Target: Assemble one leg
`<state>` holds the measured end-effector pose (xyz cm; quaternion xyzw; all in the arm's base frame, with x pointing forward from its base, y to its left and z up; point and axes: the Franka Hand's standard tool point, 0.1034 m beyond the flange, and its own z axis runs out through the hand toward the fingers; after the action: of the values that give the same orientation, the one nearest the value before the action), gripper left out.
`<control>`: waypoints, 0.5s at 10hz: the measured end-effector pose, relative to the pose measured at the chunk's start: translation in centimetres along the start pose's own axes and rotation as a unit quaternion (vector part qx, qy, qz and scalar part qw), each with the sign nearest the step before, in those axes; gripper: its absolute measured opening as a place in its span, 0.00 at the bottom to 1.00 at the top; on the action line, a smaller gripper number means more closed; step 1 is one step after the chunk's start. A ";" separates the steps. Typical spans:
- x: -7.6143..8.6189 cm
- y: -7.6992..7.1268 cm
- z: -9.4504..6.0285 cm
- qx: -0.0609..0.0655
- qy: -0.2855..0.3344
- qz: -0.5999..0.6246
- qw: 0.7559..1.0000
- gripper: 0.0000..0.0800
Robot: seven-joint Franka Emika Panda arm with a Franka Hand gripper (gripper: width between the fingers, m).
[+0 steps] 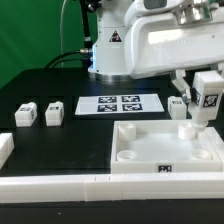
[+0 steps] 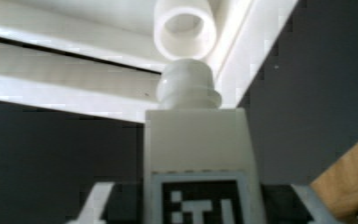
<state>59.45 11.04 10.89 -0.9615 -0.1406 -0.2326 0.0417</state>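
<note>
My gripper (image 1: 207, 88) is shut on one leg (image 1: 198, 115), a small white block with a black-and-white tag. It holds the leg upright above the far right corner of the large white square panel (image 1: 140, 165). In the wrist view the leg (image 2: 197, 140) fills the middle between my fingers (image 2: 101, 203). Its round peg end points at a round corner socket (image 2: 185, 30) of the panel and lies just short of it. Two more legs (image 1: 25, 113) (image 1: 54, 113) lie on the black table at the exterior view's left. A third (image 1: 177, 104) lies behind the panel.
The marker board (image 1: 120, 104) lies flat on the table behind the panel. A long white bar (image 1: 50, 185) runs along the front edge, and another white piece (image 1: 5, 148) sits at the exterior view's left. The robot base (image 1: 110, 50) stands at the back.
</note>
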 end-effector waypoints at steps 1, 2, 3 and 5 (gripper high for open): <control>-0.1 0.6 0.0 -0.004 0.006 -0.003 1.000 0.36; 0.0 0.7 0.0 -0.009 0.025 -0.002 1.000 0.36; 0.0 0.8 0.0 -0.011 0.031 -0.003 0.999 0.36; -0.1 0.9 0.2 -0.014 0.042 -0.002 0.999 0.36</control>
<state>59.69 10.14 10.65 -0.9511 -0.1377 -0.2745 0.0332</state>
